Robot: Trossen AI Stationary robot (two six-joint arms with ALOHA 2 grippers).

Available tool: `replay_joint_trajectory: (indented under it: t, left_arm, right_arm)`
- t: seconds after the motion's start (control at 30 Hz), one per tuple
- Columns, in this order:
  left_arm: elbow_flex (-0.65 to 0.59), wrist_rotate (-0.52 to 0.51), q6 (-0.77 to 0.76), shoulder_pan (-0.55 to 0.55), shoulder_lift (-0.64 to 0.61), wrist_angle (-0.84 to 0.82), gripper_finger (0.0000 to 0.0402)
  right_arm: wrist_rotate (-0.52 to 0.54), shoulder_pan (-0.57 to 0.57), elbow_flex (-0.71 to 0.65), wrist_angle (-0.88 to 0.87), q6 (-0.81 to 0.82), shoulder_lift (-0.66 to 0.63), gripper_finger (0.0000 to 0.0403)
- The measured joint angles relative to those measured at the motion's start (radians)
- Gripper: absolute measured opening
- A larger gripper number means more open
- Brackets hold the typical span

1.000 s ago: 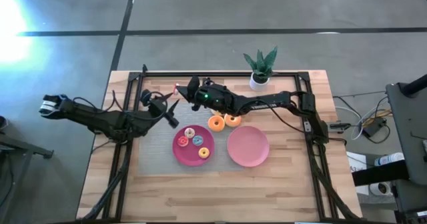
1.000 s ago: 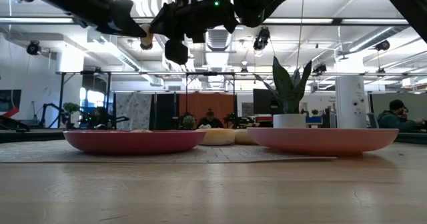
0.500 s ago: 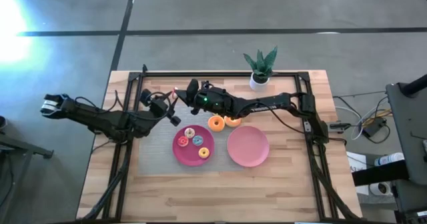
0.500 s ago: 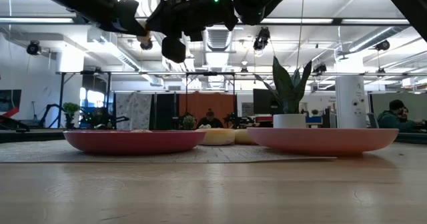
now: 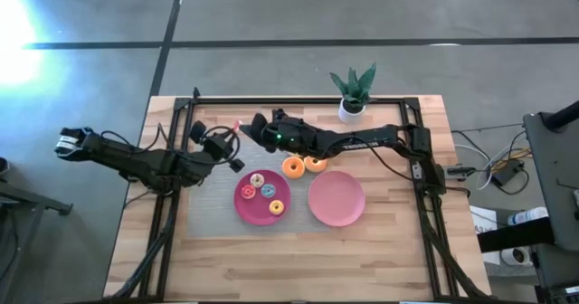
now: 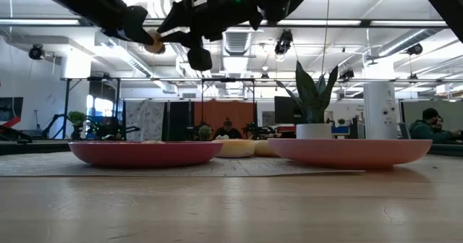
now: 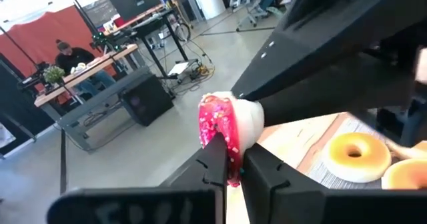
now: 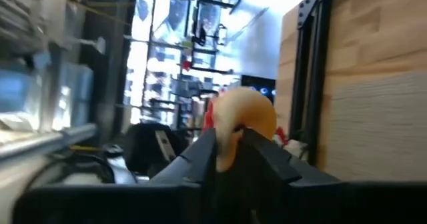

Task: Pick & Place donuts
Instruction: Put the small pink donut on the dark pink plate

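Above the back of the table, the left gripper [image 5: 233, 134] and the right gripper [image 5: 253, 127] meet tip to tip over a pink-iced donut [image 7: 230, 127] held in the air. The left wrist view shows the left fingers [image 7: 215, 163] pinched together on the donut's rim. From the right wrist view the right fingers [image 8: 267, 159] sit on either side of the same donut, slightly apart; whether they grip it cannot be told. Below, a magenta plate [image 5: 243, 204] carries four donuts: one pale, one pink [image 5: 256, 179], one blue [image 5: 268, 192], one yellow-topped [image 5: 276, 207]. Two bigger orange donuts [image 5: 293, 166] lie side by side on the mat just behind the plates. A paler pink plate [image 5: 336, 198] sits to the right of the magenta one. A potted plant [image 5: 352, 91] stands at the table's back edge.
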Motion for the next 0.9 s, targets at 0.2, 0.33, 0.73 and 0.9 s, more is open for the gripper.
replay_joint_trajectory:
  t: [0.2,0.33,0.73,0.9]
  left_arm:
    - [0.000,0.045,-0.054,0.000,0.000,-0.109,0.0005]
    - [0.000,0.247,-0.132,-0.008,0.010,-0.241,0.0004]
    - [0.003,0.508,-0.016,-0.244,0.232,-0.301,0.0004]
    - [0.030,0.511,-0.010,-0.321,0.342,-0.300,0.0004]
  right_arm:
    - [-0.049,0.000,0.000,-0.136,-0.146,-0.072,0.0152]
    - [-0.050,-0.006,-0.001,-0.328,-0.283,-0.161,0.0193]
    - [0.008,-0.010,-0.001,-0.758,-0.475,-0.397,0.0204]
    - [0.015,-0.006,-0.002,-0.821,-0.467,-0.408,0.0198]
